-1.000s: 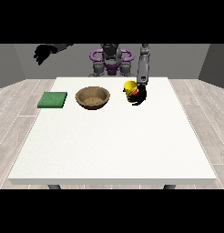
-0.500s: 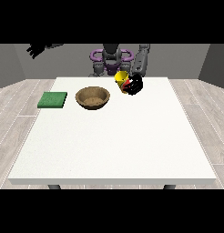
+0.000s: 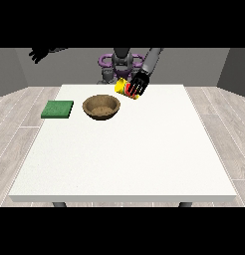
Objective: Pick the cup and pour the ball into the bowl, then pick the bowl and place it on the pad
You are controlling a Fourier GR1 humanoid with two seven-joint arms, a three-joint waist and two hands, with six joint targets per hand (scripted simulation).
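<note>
The small yellow cup (image 3: 125, 88) is being held tilted above the white table (image 3: 124, 149), fingers (image 3: 137, 88) curled round it, by the hand at the view's right (image 3: 139, 83). It is being kept just right of the round brown bowl (image 3: 101, 107), its mouth apparently angled left, towards the bowl. The other hand's (image 3: 40, 53) fingers are being held spread, well apart.

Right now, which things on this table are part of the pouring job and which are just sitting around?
Part of the job: yellow cup, held tilted by the hand at the view's right; brown bowl; green pad.
Just there: white table; the hand at the view's left, raised off the table.
</note>
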